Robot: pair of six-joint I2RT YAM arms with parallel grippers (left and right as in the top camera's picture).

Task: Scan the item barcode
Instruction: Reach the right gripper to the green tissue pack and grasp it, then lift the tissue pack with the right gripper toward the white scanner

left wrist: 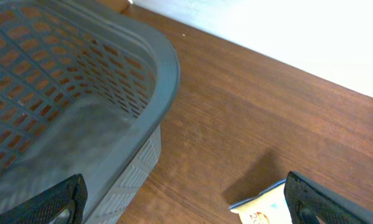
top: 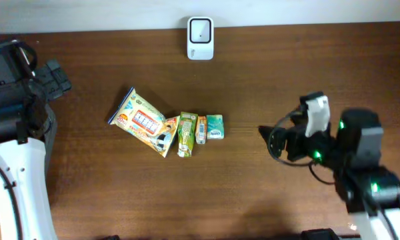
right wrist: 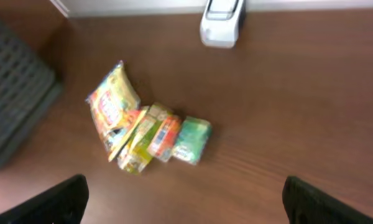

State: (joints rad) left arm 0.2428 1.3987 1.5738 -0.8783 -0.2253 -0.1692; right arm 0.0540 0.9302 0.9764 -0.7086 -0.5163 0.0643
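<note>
Several items lie in a row mid-table: a yellow snack bag [top: 141, 121] [right wrist: 112, 102], a green carton [top: 186, 133] [right wrist: 143, 138], a small orange carton [top: 201, 129] [right wrist: 166, 135] and a teal packet [top: 215, 126] [right wrist: 191, 140]. No barcode is readable. The white scanner [top: 201, 38] [right wrist: 222, 22] stands at the far edge. My right gripper [top: 270, 140] [right wrist: 186, 202] is open and empty, right of the items. At the far left my left gripper [top: 57, 79] [left wrist: 186, 202] is open and empty, with the snack bag's corner [left wrist: 264, 208] by its right finger.
A grey slatted basket [left wrist: 81, 93] [right wrist: 12, 106] sits at the table's left end, close under the left wrist. A white wall runs along the far edge of the brown table [top: 307, 73].
</note>
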